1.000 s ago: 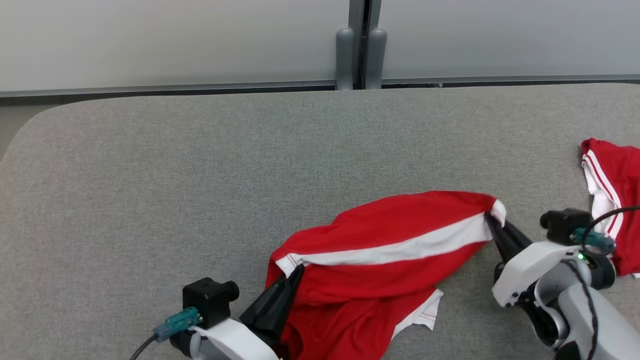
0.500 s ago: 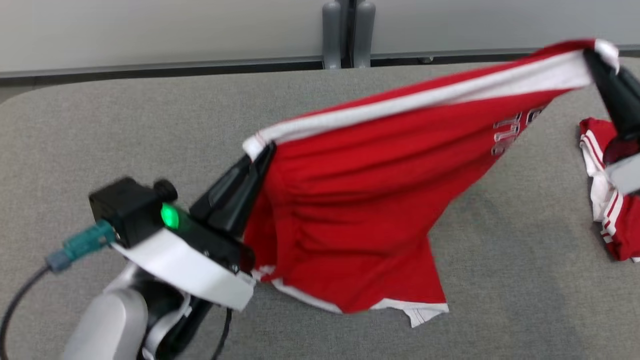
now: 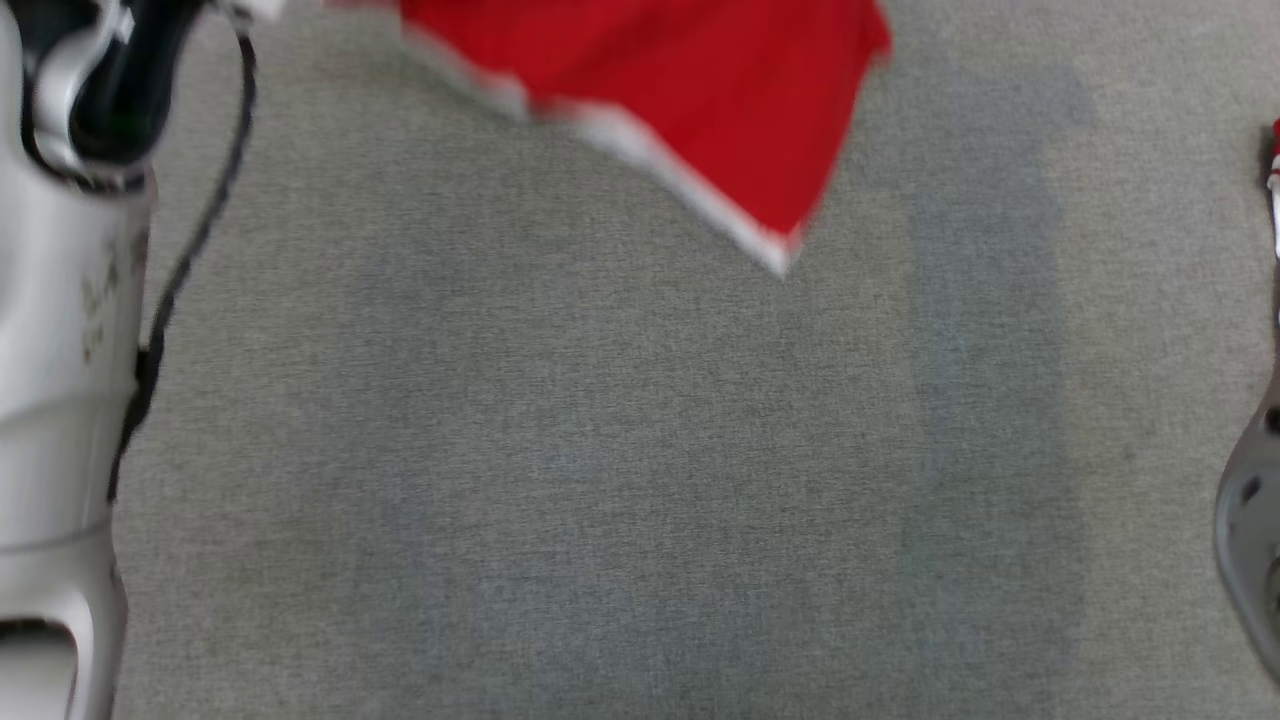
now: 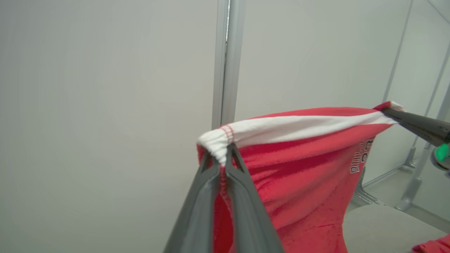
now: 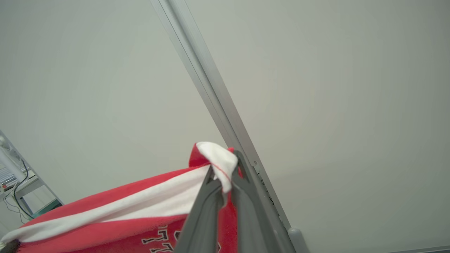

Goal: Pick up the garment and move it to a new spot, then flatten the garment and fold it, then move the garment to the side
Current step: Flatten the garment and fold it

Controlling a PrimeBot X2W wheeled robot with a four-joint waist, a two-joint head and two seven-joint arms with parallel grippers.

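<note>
red garment (image 4: 302, 154), white band: we are holding it stretched in the air, centre-right of the left wrist frame. left gripper (image 4: 220, 160): we are clamping it tight on one band corner. right gripper (image 5: 225, 174): we are clamping the other corner. hem is hanging over the grey table (image 3: 600, 480), upper head frame.

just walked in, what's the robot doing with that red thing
The robot holds the red garment up in the air by its white waistband, left jaws shut on one end and right jaws on the other, stretched between them. Its lower hem hangs over the grey table; it is not yet laid flat.
</note>
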